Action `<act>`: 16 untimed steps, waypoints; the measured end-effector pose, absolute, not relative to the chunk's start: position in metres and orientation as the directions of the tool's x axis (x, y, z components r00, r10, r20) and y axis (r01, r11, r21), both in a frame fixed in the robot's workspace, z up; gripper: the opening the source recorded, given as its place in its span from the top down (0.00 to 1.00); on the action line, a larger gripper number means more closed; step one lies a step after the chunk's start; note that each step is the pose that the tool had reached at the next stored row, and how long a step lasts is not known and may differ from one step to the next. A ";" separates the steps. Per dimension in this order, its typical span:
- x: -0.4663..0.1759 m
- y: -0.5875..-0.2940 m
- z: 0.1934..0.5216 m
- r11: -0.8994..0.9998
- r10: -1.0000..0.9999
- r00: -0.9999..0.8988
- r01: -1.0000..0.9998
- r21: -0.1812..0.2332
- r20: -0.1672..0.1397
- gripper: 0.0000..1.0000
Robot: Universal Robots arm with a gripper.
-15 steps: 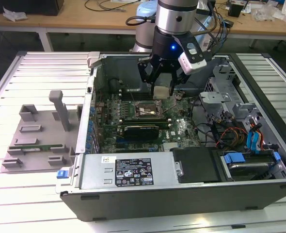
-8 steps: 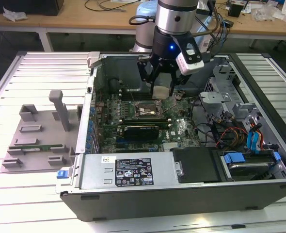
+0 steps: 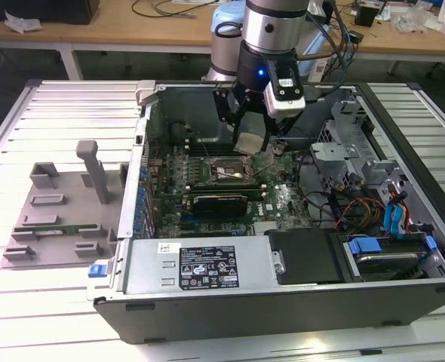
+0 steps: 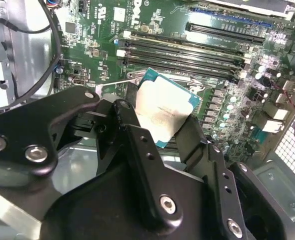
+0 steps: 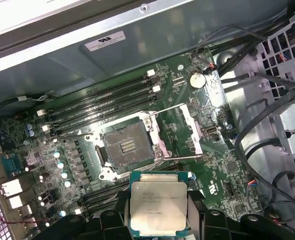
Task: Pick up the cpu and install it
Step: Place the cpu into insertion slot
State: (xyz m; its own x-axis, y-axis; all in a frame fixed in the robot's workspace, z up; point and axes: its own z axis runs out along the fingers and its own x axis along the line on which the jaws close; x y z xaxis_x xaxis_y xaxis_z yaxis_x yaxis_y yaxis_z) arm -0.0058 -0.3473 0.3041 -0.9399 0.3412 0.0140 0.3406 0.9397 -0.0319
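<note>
**Gripper (image 5: 158, 219) clasping cpu (image 5: 158, 202) near empty socket (image 5: 126, 150)**

The cpu is hanging inside the open computer case (image 3: 283, 313), above the motherboard. Two black fingers (image 4: 130, 125) are pinching its opposite edges. The socket is lying just beyond the chip, not yet under it.

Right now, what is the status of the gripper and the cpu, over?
Gripper shut on cpu. Held above motherboard, not seated. Socket open, nothing across it.

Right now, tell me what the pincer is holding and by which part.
The pincer holds the cpu, pinched by two opposite side edges and held clear of the empty socket.
</note>
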 end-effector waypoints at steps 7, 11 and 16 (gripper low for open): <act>-0.006 -0.347 0.304 0.922 0.385 -0.923 0.385 -0.032 0.014 0.45; -0.006 -0.347 0.304 0.914 0.405 -0.914 0.404 -0.032 0.014 0.45; -0.006 -0.347 0.304 0.890 0.455 -0.890 0.455 -0.032 0.014 0.45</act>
State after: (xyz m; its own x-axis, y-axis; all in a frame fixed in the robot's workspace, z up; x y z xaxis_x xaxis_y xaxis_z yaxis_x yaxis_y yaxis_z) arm -0.0058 -0.3473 0.3040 -0.8902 0.4553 0.0139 0.4547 0.8901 -0.0320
